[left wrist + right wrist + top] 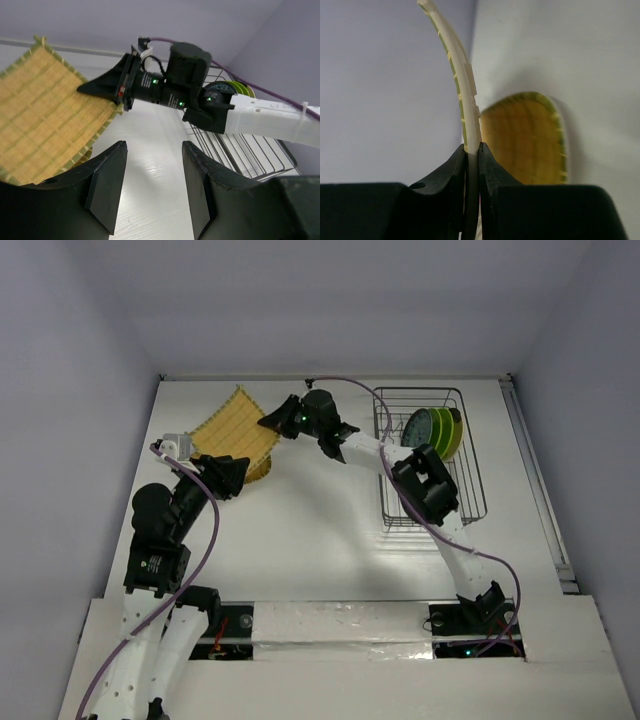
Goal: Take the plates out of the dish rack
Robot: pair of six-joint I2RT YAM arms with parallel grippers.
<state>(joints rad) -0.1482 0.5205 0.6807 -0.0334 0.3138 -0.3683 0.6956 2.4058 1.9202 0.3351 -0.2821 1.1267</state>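
The dark wire dish rack [470,475] stands at the right; it also shows in the left wrist view [250,150]. Lime green plates [447,432] stand upright in it, with a grey-green one [418,428] in front; their green rims show in the left wrist view [241,89]. My right gripper [270,421] is far left of the rack, shut on the edge of a thin square yellow woven mat [235,425], held tilted above the table [465,85] [40,115]. Its lower end curls under. My left gripper [228,475] [152,145] is open and empty beside it.
The white table ends at grey walls at the back and sides. My right arm [400,465] stretches across the rack's left side. A purple cable [345,382] loops over the rack's back corner.
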